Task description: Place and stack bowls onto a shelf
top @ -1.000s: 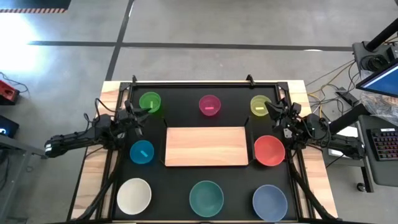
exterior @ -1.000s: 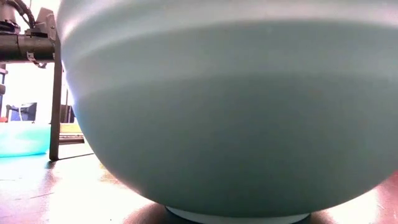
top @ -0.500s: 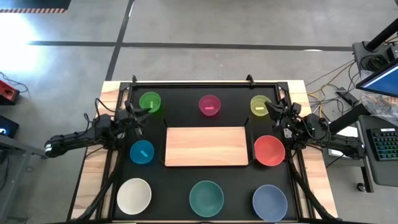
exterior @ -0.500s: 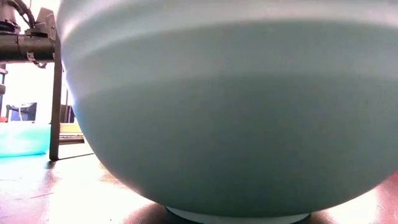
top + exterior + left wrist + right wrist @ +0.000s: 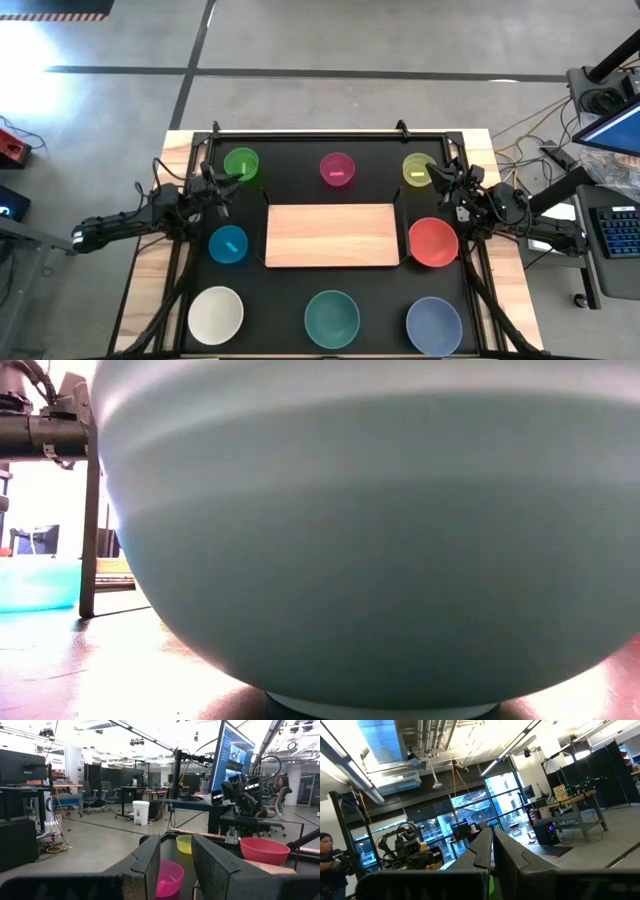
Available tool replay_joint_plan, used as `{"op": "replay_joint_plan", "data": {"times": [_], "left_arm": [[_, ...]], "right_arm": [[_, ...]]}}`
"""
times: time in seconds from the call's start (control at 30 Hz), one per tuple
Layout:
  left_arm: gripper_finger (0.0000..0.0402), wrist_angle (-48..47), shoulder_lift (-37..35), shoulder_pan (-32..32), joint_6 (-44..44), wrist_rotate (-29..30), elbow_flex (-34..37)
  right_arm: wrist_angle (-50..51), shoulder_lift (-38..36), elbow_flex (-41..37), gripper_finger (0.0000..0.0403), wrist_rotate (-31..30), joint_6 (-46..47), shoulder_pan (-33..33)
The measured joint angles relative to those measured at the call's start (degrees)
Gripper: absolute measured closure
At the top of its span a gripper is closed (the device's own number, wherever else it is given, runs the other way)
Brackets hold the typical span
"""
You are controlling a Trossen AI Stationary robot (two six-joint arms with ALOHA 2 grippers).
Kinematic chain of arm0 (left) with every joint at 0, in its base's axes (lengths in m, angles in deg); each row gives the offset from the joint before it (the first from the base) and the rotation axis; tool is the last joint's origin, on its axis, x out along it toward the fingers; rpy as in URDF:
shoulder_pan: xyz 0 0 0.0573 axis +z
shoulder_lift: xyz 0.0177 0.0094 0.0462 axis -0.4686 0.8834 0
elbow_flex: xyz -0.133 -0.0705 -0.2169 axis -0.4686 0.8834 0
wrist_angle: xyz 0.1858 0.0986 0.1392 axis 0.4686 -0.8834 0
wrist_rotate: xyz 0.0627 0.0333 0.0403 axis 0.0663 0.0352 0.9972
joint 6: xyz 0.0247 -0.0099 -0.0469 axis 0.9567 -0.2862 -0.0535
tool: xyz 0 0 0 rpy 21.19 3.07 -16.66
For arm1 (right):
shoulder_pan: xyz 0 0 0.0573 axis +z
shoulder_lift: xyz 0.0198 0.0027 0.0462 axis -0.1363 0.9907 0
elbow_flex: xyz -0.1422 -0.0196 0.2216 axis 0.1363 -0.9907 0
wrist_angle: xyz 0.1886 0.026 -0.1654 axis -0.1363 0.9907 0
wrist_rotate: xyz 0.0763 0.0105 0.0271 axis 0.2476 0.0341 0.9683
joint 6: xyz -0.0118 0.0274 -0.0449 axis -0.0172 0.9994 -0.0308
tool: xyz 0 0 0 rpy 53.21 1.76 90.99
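- Left gripper (image 5: 228,178) hasn't budged in the last second. Its fingers are spread with nothing between them, and it sits just beside the green bowl (image 5: 241,163). Right gripper (image 5: 442,174) is just as frozen, fingers pressed together on nothing, right next to the yellow-green bowl (image 5: 419,169).
- Nothing else has shifted either, so you're basically at the start line and no bowl has been picked yet.
- Shelf (image 5: 331,235) lies flat mid-table between the two arms, with no bowl on it.
- Big bowls: red bowl (image 5: 433,242) is just off the shelf's right end, near your right gripper. White bowl (image 5: 216,313), teal bowl (image 5: 331,316) and grey-blue bowl (image 5: 433,325) line the near edge, well apart from both grippers. The teal one fills the whole low view.
- Small bowls: magenta bowl (image 5: 337,169) sits behind the shelf and shows through the left fingers' gap in the wrist view. Blue bowl (image 5: 228,244) is off the shelf's left end.
- My guess is green or yellow-green is your easiest first grab.
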Motion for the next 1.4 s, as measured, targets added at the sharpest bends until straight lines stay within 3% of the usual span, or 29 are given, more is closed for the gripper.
{"op": "replay_joint_plan", "data": {"times": [0.47, 0.7, 1.2, 1.4], "left_arm": [[0.0306, 0.01, -0.02, 0.0, 0.01, -0.01, 0.0], [0.0306, 0.0, -0.01, 0.01, 0.02, 0.0, 0.0], [0.0306, -0.01, 0.0, -0.01, 0.02, 0.0, -0.01], [0.0306, 0.01, -0.02, -0.01, 0.02, -0.01, -0.01]], "right_arm": [[-0.03, -0.02, -0.01, 0.0394, 0.0, -0.02, 0.0], [-0.34, 0.0, 0.0, 0.0394, 0.0, -4.3, 0.0], [-0.49, 0.0, -0.01, 0.0394, 0.0, -3.69, -0.02], [-0.32, -0.02, 0.07, 0.0394, -0.58, 1.63, -0.13]]}}
